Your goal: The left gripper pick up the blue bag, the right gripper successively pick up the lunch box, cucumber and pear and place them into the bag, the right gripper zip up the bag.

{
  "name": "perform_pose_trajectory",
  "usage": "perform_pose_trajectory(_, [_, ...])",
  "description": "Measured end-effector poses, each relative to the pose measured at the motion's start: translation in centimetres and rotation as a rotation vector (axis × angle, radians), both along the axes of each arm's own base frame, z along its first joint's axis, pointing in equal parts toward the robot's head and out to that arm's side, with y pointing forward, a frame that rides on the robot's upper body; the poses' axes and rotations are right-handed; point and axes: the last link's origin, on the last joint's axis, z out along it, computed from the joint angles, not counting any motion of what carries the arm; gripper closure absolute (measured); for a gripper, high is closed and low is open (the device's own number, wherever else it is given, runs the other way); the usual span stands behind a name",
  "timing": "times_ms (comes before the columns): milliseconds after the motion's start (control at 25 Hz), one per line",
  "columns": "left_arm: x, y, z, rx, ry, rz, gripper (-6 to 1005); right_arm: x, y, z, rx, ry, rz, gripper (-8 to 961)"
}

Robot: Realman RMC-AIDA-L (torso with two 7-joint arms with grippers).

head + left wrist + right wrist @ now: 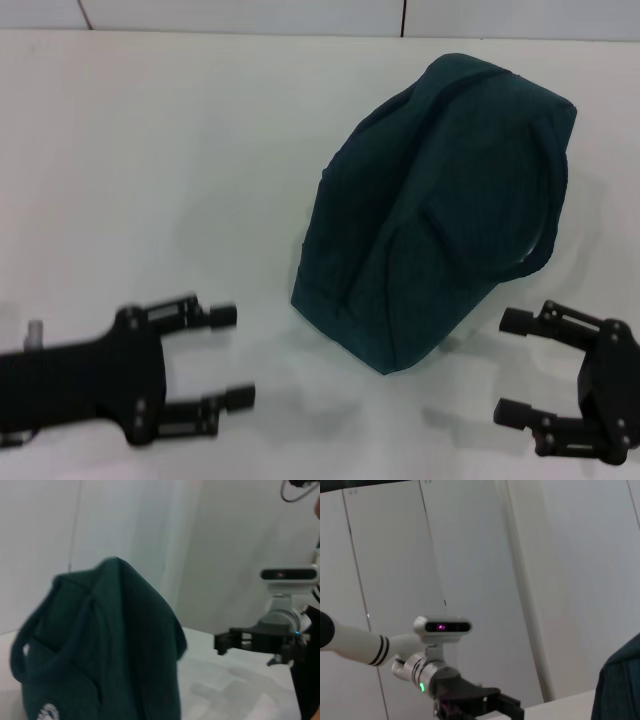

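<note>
Left gripper (pixel 240 355) and right gripper (pixel 512 365) fingers wide apart, empty, flanking blue bag (pixel 430 200).

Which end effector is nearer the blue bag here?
The right end effector, open, sits just off the blue bag at its near right corner. The left end effector, also open, is a little farther off, to the bag's near left.

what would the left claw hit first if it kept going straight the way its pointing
Probably the blue bag: the open left claw points across the table toward its lower edge, though depth is unclear and it might pass just in front.
</note>
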Motion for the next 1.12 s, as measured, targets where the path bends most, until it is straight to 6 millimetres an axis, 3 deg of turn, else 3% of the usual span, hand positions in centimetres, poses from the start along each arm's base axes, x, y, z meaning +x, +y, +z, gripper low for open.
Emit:
perform_pose_trajectory(320, [-1.9, -2.6, -1.2, 0.057, -0.003, -0.023, 200, 0.5, -0.8, -0.9, 0.001, -0.004, -0.009, 112])
perform_pose_trajectory(600, [-2.7, -4.4, -0.2, 0.122, -0.042, -0.035, 199, 0.5, -0.9, -1.0, -0.004, -0.006, -0.007, 112])
perform_pose_trajectory(1120, [-3.2, -4.6, 1.2, 0.166, -0.056, -0.019, 199, 0.4, -0.7, -1.0, 0.003, -0.003, -0.007, 112])
